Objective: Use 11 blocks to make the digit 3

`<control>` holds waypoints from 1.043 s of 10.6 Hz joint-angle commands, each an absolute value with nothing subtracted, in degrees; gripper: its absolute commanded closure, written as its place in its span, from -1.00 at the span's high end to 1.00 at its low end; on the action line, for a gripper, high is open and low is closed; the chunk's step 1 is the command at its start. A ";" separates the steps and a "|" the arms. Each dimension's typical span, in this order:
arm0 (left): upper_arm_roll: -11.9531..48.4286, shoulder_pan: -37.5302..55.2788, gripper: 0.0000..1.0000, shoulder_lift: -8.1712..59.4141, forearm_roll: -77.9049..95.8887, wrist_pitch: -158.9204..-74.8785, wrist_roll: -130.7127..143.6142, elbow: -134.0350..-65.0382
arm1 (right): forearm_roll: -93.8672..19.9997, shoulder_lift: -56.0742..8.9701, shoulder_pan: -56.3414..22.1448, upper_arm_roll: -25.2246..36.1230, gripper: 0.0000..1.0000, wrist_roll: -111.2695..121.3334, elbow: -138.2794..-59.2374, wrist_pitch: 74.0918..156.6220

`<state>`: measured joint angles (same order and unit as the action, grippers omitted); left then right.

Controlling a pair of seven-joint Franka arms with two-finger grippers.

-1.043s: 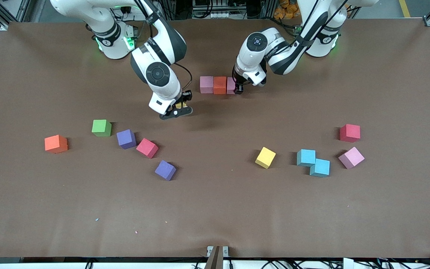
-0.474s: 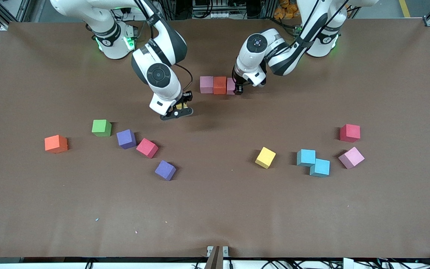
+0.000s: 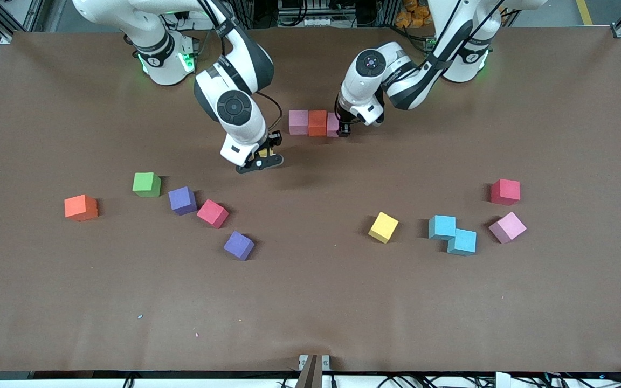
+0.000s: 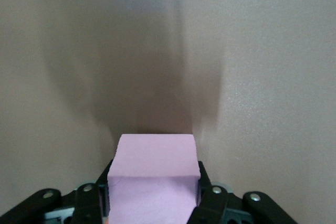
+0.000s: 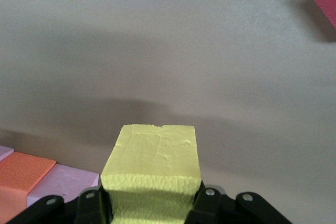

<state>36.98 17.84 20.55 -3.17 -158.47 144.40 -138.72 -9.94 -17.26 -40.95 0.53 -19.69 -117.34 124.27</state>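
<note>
My right gripper hangs over bare table, its fingers clamped on a yellow block that I hold up in the air. My left gripper is down at the table, closed on a pink block that sits at the end of a short row, touching an orange block with another pink block touching that one's other face. Nearer the front camera, toward my right arm's end, lie an orange block, a green cube, a purple block, a red block just beside it, and a second purple block. Toward my left arm's end lie a yellow block, 2 cyan blocks touching at a corner, a pink block and a red block.
</note>
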 commanded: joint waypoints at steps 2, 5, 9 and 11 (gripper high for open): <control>36.47 18.19 0.83 23.55 -4.66 -157.94 146.16 -136.67 | -10.55 -18.54 -41.04 0.44 -0.64 -20.39 -115.84 123.66; 36.47 18.28 1.00 23.03 -5.01 -155.49 146.16 -136.58 | -10.63 -18.72 -41.04 0.35 -0.64 -20.48 -115.84 123.75; 38.14 17.84 1.00 17.60 -5.10 -150.48 146.95 -136.58 | -11.77 -19.77 -41.57 0.35 -0.64 -22.75 -115.32 124.19; 39.37 17.58 1.00 14.78 -5.01 -149.24 147.04 -136.67 | -12.30 -20.21 -42.71 0.35 -0.64 -24.60 -114.96 124.36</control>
<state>38.22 17.82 18.93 -3.47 -151.36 144.46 -135.95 -11.12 -18.97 -41.89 0.39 -22.26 -116.49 124.30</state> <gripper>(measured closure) 0.000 0.471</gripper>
